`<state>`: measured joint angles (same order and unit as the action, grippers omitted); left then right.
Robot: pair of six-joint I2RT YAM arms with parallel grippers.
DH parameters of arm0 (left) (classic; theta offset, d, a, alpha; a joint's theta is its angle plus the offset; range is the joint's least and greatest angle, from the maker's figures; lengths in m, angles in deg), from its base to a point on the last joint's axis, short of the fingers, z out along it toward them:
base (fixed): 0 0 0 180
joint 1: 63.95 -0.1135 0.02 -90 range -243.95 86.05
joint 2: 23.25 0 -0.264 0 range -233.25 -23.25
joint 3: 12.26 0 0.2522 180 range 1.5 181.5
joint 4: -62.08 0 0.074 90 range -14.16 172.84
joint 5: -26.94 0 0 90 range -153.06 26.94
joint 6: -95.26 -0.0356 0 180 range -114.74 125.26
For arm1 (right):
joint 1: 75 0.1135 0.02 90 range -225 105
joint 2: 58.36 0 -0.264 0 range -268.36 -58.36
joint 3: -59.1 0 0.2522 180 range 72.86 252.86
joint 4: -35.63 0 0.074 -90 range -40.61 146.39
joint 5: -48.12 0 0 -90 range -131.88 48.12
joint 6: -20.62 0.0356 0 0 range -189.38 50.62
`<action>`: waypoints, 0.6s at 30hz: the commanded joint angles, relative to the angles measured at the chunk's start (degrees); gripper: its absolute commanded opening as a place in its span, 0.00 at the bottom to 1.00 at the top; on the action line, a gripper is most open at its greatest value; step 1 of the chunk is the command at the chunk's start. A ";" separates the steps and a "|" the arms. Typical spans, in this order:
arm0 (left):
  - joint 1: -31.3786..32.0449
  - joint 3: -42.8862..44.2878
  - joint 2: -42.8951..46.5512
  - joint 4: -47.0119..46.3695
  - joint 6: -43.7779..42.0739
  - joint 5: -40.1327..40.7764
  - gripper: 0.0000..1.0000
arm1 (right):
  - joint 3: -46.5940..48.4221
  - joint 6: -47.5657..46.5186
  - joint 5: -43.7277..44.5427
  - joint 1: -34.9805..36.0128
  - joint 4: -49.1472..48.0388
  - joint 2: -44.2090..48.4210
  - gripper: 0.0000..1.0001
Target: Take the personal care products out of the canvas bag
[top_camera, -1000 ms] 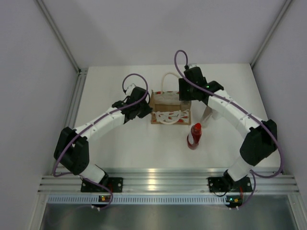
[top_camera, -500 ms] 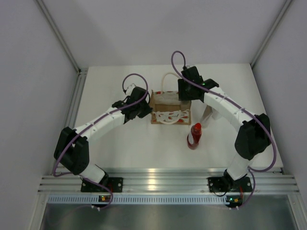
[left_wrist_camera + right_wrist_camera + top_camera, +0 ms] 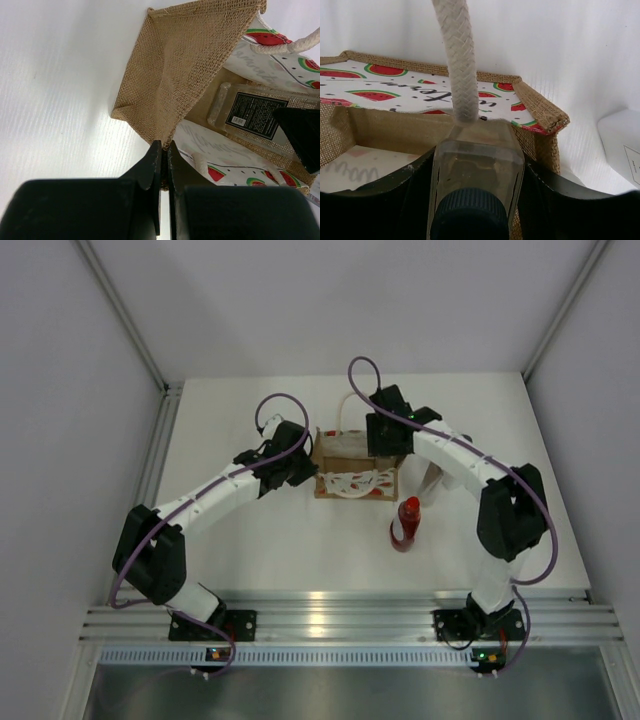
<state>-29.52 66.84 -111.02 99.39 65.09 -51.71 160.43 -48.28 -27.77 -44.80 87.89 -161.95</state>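
Two arms reach in over the white table (image 3: 250, 540), one from each side.

On the left, the left gripper (image 3: 303, 470) is at the left end of the bag (image 3: 355, 483). Its jaws are pinched tight on the top edge of the brown woven side wall (image 3: 180, 60).

The bag stands in the middle of the table, a bit nearer the far edge. Its white panels have red and green watermelon slices on them. There is black curly writing too, but I cannot read it. A thick white rope handle (image 3: 457, 60) goes up from the rim.

The right gripper (image 3: 385, 445) is in the right part of the bag's open top. Its jaws are about half open and press on both sides of the pale bottle (image 3: 475, 155), just below the dark ribbed cap. The bottle is inside the bag. From the left wrist you can see its flat side (image 3: 220, 107) with a black label (image 3: 256, 116). The white print on the label is too small to read.

The red bottle (image 3: 406, 523) stands on the table outside the bag, off its near right corner, toward the near edge.

The white bottle (image 3: 432, 480) is on the table just right of the bag, partly under the right arm. It has a small label (image 3: 632, 160), also too small to read.
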 commanded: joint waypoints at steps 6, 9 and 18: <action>-0.51 -0.30 0.58 1.85 -0.95 3.06 0.00 | 3.22 1.49 1.01 -0.49 0.96 -2.84 0.50; -0.51 -0.30 0.67 1.85 -0.86 3.15 0.00 | 3.40 1.49 1.10 -0.58 0.87 -2.84 0.36; -0.51 -0.39 0.84 1.85 -0.68 3.32 0.00 | 5.07 0.26 0.04 -0.40 0.87 -0.04 0.00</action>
<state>-29.52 66.84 -111.02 99.39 65.09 -51.60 161.92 -47.75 -27.11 -44.80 88.07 -164.01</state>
